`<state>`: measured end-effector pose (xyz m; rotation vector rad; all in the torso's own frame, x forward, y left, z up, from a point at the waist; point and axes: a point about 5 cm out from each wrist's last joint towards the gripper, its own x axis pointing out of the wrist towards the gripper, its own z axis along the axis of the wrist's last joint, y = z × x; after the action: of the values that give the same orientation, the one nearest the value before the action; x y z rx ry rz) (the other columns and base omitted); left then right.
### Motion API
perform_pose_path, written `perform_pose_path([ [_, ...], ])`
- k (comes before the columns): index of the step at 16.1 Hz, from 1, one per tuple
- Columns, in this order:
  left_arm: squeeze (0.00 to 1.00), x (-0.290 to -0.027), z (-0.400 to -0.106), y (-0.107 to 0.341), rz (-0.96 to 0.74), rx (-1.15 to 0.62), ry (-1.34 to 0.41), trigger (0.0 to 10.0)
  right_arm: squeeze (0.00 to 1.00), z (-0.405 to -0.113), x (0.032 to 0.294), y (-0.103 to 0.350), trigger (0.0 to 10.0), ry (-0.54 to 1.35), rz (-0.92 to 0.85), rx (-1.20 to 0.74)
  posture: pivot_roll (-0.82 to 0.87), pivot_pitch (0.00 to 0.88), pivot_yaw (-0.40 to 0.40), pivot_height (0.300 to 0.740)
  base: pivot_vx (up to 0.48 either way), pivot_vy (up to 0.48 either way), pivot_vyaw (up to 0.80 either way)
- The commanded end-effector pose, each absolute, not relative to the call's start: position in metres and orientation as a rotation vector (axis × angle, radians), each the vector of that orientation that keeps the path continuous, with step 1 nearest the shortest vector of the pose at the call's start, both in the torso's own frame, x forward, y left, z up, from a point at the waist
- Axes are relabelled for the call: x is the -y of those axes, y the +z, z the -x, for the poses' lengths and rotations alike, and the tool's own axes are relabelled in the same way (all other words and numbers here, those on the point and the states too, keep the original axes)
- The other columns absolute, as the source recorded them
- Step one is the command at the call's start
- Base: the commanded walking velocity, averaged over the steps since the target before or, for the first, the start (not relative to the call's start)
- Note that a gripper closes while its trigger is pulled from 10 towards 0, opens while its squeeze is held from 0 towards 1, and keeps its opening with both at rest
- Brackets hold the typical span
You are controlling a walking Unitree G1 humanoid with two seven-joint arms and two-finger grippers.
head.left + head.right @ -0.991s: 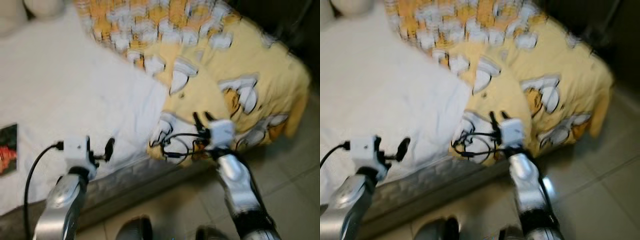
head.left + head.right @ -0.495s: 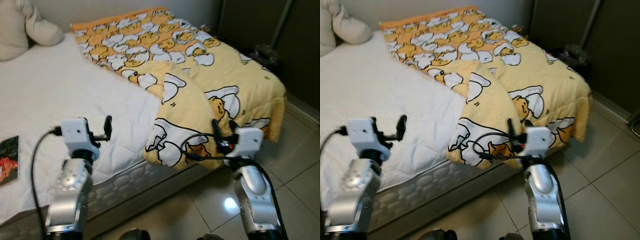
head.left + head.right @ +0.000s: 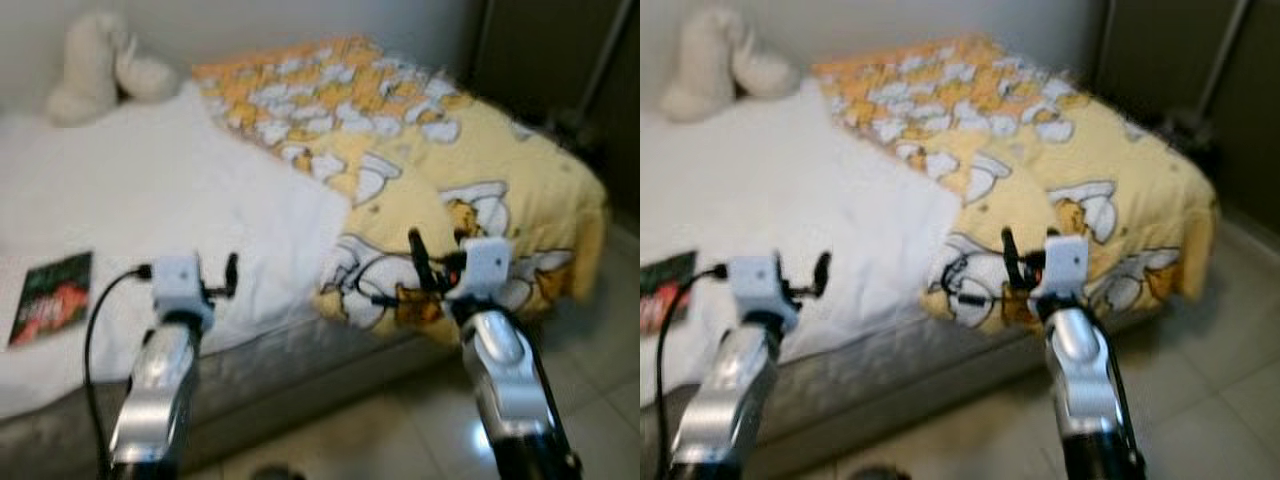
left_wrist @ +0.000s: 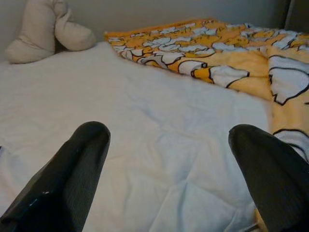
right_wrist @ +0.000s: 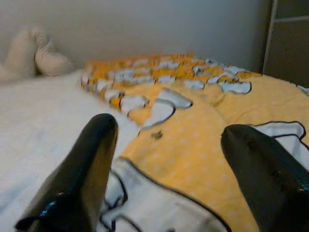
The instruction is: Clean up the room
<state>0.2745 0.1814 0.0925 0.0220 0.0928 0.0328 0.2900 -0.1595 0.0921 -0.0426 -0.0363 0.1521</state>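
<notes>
Yellow quilt covers the right half of the bed, its near-left corner folded back and its edge drooping over the near side toward the floor. White sheet lies bare on the left, with a small book near its left edge and a pillow at the far end. Left gripper hovers over the sheet, fingers apart and empty; right gripper hangs over the folded corner, also spread and holding nothing. By my judgement the tidying has hardly begun — the quilt is not yet spread flat, and the book is not yet put away.
</notes>
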Motion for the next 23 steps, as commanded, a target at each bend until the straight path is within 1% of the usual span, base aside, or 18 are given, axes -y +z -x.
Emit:
perform_pose_path([
  [1,0.00,-0.178,-0.280,0.097,-0.033,-0.078,0.024,10.0,0.00,-0.292,0.158,0.092,10.0,0.153,0.074,0.026,-0.11,0.000,0.127,0.740,0.000,0.000,0.00],
  [3,0.00,-0.172,-0.285,0.102,-0.036,-0.054,-0.001,10.0,0.00,-0.296,0.161,0.093,10.0,0.123,0.094,0.026,-0.12,0.000,0.130,0.740,0.000,0.000,0.00],
  [6,0.00,-0.167,-0.285,0.106,-0.003,-0.019,-0.067,10.0,0.00,-0.295,0.155,0.096,10.0,0.134,0.055,0.049,-0.13,0.000,0.130,0.740,0.000,0.000,0.00],
  [8,0.00,-0.166,-0.287,0.108,0.004,-0.012,-0.060,10.0,0.00,-0.295,0.154,0.091,10.0,0.104,0.015,0.017,-0.12,0.000,0.131,0.740,0.364,0.000,0.00],
  [9,0.00,-0.163,-0.287,0.109,0.003,-0.004,-0.067,10.0,0.00,-0.296,0.154,0.092,10.0,0.107,0.014,0.018,-0.12,0.000,0.131,0.740,0.000,0.000,0.00],
  [11,0.00,-0.159,-0.284,0.108,-0.050,-0.005,-0.072,10.0,0.04,-0.297,0.155,0.092,10.0,0.132,0.004,0.015,-0.11,0.000,0.125,0.740,0.000,0.000,0.00],
  [12,0.00,-0.158,-0.284,0.107,-0.033,-0.009,-0.069,10.0,0.12,-0.297,0.154,0.094,10.0,0.149,0.002,0.019,-0.11,0.000,0.119,0.740,0.000,0.000,0.00],
  [13,0.00,-0.158,-0.284,0.107,-0.025,-0.006,-0.065,10.0,0.38,-0.298,0.153,0.096,10.0,0.166,0.007,0.024,-0.11,0.000,0.119,0.740,0.000,0.000,0.00],
  [14,0.00,-0.157,-0.284,0.107,-0.022,-0.004,-0.069,10.0,0.38,-0.298,0.152,0.096,10.0,0.171,0.004,0.026,-0.11,0.000,0.119,0.740,0.000,0.000,0.00],
  [15,0.00,-0.153,-0.284,0.109,0.007,0.005,-0.089,10.0,0.45,-0.300,0.152,0.097,10.0,0.173,0.005,0.024,-0.11,0.000,0.118,0.740,0.000,0.000,0.00],
  [16,0.00,-0.152,-0.284,0.110,0.015,0.011,-0.096,10.0,0.45,-0.301,0.152,0.097,10.0,0.176,0.008,0.022,-0.11,0.000,0.117,0.740,0.000,0.000,0.00],
  [17,0.00,-0.150,-0.285,0.113,0.012,0.023,-0.106,10.0,0.29,-0.303,0.150,0.098,10.0,0.183,0.044,0.025,-0.11,0.000,0.112,0.740,0.480,0.000,0.00],
  [18,0.00,-0.150,-0.287,0.115,0.007,0.031,-0.108,10.0,0.00,-0.305,0.149,0.097,10.0,0.184,0.061,0.019,-0.11,0.000,0.110,0.740,0.480,0.000,0.00],
  [23,0.00,-0.144,-0.291,0.113,0.008,0.026,-0.139,10.0,0.00,-0.313,0.150,0.100,10.0,0.179,0.075,0.026,-0.13,0.000,0.123,0.740,0.480,0.000,0.00],
])
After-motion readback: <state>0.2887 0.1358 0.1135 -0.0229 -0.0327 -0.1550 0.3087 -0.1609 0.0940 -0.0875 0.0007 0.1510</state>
